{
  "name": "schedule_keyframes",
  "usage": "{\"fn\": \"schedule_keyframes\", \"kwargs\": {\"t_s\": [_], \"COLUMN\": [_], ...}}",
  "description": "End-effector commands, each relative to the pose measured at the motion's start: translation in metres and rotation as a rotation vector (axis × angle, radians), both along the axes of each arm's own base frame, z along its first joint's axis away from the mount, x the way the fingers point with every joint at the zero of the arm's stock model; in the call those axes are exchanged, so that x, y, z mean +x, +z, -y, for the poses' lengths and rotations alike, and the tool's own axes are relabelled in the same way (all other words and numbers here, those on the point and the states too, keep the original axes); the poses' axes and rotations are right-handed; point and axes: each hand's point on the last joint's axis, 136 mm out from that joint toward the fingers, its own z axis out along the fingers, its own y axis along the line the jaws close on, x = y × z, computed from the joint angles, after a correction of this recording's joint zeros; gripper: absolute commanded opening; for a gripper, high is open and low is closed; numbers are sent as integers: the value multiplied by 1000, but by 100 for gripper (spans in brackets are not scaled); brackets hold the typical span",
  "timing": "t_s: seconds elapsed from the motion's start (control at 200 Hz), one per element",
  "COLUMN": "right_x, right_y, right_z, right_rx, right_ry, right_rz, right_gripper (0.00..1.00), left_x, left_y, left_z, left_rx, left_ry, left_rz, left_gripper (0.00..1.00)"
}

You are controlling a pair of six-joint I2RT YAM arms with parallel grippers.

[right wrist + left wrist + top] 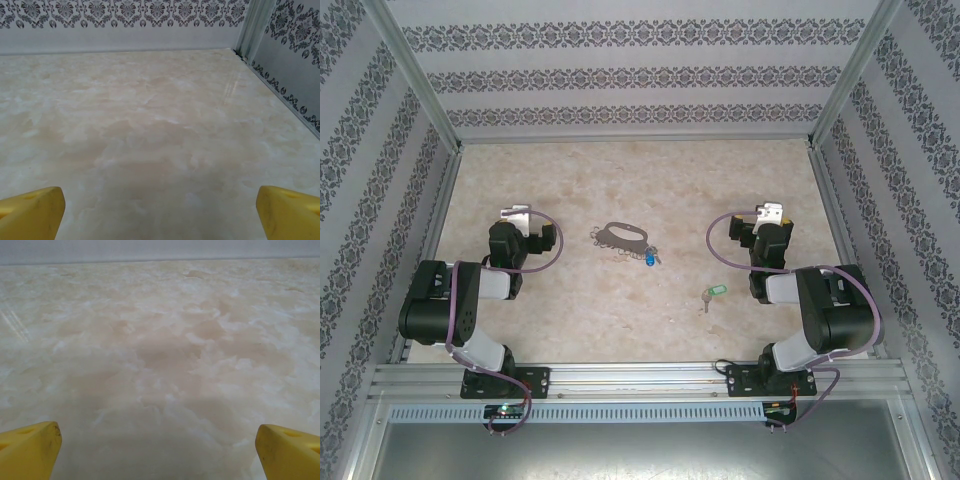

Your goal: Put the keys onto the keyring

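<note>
One keyring (620,238), one green-tagged key (710,295), two end effectors: left end effector (520,213), right end effector (775,212)

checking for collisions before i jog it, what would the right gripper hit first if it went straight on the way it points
Nothing loose. Ahead of the open right gripper lies bare table, then the patterned back wall. It probably meets the table first, though depth is unclear.
</note>
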Motion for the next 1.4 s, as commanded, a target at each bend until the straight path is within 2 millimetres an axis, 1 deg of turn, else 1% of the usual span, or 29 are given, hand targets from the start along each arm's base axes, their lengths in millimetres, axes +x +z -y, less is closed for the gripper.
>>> {"fn": "schedule_keyframes", "kwargs": {"t_s": [0.0, 0.175, 0.22, 0.27, 0.295, 0.345, 0.355, 0.375, 0.415, 0.515, 0.53, 0.56, 0.57, 0.575, 0.605, 0.679, 0.724, 0.764, 0.784, 0.804, 0.824, 0.879, 0.914, 1.024, 1.059, 1.114, 1.194, 1.289, 1.394], "right_x": [-1, -1, -1, -1, -2, -6, -2, -2, -8, -26, -28, -32, -34, -34, -36, -36, -35, -32, -30, -28, -26, -22, -19, -21, -21, -24, -29, -35, -39], "right_y": [0, -1, 0, 5, 5, 16, 27, 38, 50, 93, 103, 112, 112, 117, 124, 133, 127, 118, 115, 106, 102, 89, 81, 57, 55, 50, 43, 31, 26], "right_z": [2, 2, 2, 2, -3, -16, -18, -22, -32, -54, -56, -62, -63, -64, -70, -88, -96, -106, -113, -121, -129, -146, -156, -180, -189, -199, -215, -233, -248], "right_rx": [2, 2, 2, -6, -11, -54, -65, -85, -104, -17, 6, 44, 59, 70, 108, 192, 237, 276, 293, 300, 309, 307, 298, 297, 313, 314, 300, 347, 353], "right_ry": [-8, -9, -8, -15, 9, 58, 58, 59, 83, 111, 111, 119, 117, 120, 133, 157, 142, 133, 149, 164, 180, 197, 204, 235, 257, 287, 345, 411, 468], "right_rz": [9, 7, 9, 24, 13, 14, 31, 37, 21, 59, 73, 57, 44, 53, 23, -67, -150, -224, -257, -308, -345, -453, -518, -702, -734, -778, -814, -861, -874], "right_gripper": [98, 98, 98, 98, 98, 98, 98, 98, 98, 98, 98, 98, 98, 98, 98, 98, 98, 98, 98, 98, 98, 98, 98, 98, 98, 98, 98, 98, 98], "left_x": [1, 2, 2, 0, 0, -4, -5, -7, -11, -19, -20, -22, -23, -23, -24, -29, -31, -32, -33, -33, -33, -31, -31, -35, -39, -46, -50, -38, -18], "left_y": [5, 4, 10, 22, 28, 39, 41, 47, 56, 80, 85, 93, 96, 97, 104, 111, 110, 103, 99, 96, 90, 85, 83, 73, 64, 47, 31, 22, 11], "left_z": [-2, -6, -5, -7, -9, -7, -5, -2, 6, 23, 25, 29, 30, 31, 33, 41, 51, 62, 68, 75, 82, 103, 112, 116, 115, 111, 112, 121, 130], "left_rx": [9, 9, 10, 9, 7, -13, -19, -30, -63, -154, -172, -220, -237, -248, -313, -465, -551, -617, -646, -670, -695, -740, -726, -534, -497, -449, -394, -348, -305], "left_ry": [0, 22, 18, 30, 39, 38, 30, 15, -11, -26, -23, -9, -4, 1, 36, 106, 109, 96, 84, 65, 42, -29, -53, -24, -9, 26, 42, 37, 37], "left_rz": [37, 26, 36, 37, 19, -13, -15, -17, -26, -52, -54, -59, -60, -63, -74, -163, -242, -322, -362, -401, -445, -530, -564, -679, -742, -848, -926, -955, -976], "left_gripper": [100, 100, 100, 100, 100, 100, 100, 100, 100, 100, 100, 100, 100, 100, 100, 100, 100, 100, 100, 100, 100, 100, 100, 100, 99, 95, 89, 83, 74]}}
